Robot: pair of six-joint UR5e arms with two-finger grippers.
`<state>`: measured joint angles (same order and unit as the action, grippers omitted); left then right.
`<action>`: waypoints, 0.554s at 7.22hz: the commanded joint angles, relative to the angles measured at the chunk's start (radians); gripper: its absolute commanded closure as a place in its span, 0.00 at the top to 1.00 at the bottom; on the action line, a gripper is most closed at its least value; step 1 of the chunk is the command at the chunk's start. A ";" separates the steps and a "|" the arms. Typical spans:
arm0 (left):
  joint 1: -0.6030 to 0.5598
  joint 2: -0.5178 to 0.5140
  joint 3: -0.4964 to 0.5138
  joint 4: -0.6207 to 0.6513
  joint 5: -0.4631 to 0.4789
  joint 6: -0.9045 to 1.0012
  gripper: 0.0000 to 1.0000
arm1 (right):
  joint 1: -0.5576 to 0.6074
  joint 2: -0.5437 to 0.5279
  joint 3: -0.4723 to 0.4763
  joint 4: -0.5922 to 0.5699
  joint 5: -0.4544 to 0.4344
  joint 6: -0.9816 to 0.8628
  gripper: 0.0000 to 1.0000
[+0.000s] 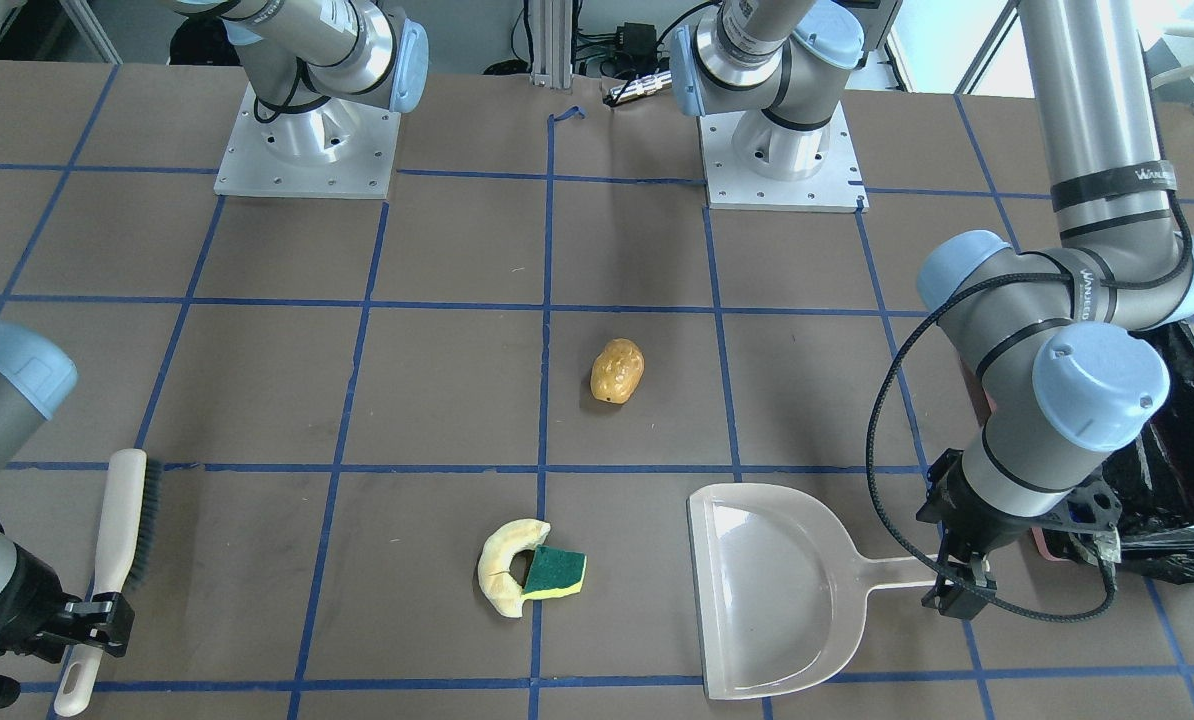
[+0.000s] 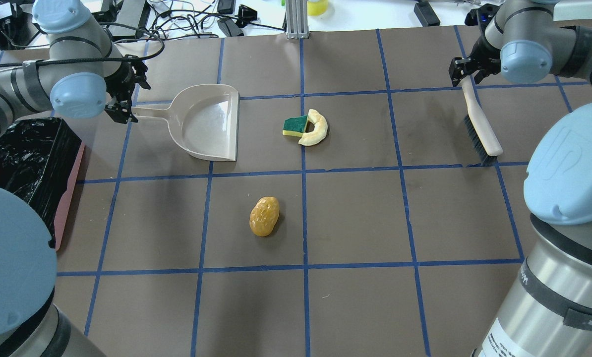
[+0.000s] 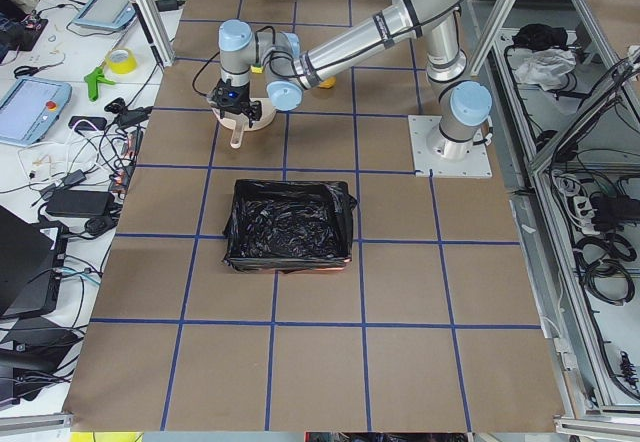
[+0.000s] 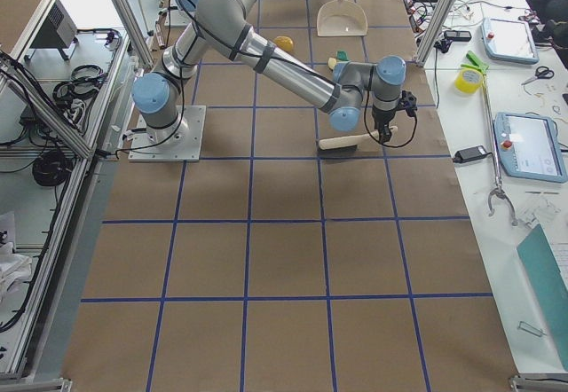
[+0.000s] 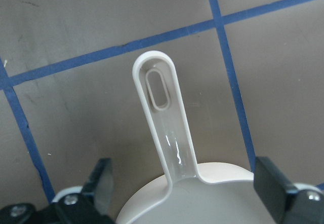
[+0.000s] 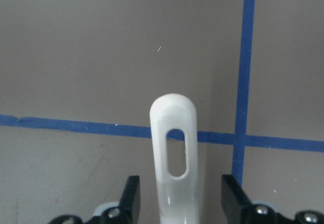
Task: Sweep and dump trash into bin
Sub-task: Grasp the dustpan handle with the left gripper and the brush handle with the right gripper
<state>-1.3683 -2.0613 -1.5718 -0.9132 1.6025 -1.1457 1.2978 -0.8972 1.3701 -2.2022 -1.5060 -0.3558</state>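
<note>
1. The potato-like lump [image 1: 617, 370], tan-golden and glossy, lies alone near the middle of the front-facing view, just right of the central blue tape line.
2. The crescent piece [image 1: 500, 570], pale yellow, lies flat in the lower middle of that view, its hollow turned to the right.
3. The sponge wedge [image 1: 555, 573], green-topped with a yellow edge, sits in the crescent's hollow, touching it.
4. The bin [image 2: 70, 188], rectangular, pink-sided and lined with crinkly glossy black plastic, stands at the overhead view's left edge, well apart from all three pieces.
</note>
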 commanded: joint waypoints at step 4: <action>0.000 -0.057 -0.002 0.062 0.054 -0.020 0.95 | 0.000 0.012 -0.003 -0.008 0.029 -0.002 0.33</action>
<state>-1.3683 -2.1133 -1.5722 -0.8537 1.6528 -1.1653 1.2978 -0.8847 1.3679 -2.2117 -1.4800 -0.3574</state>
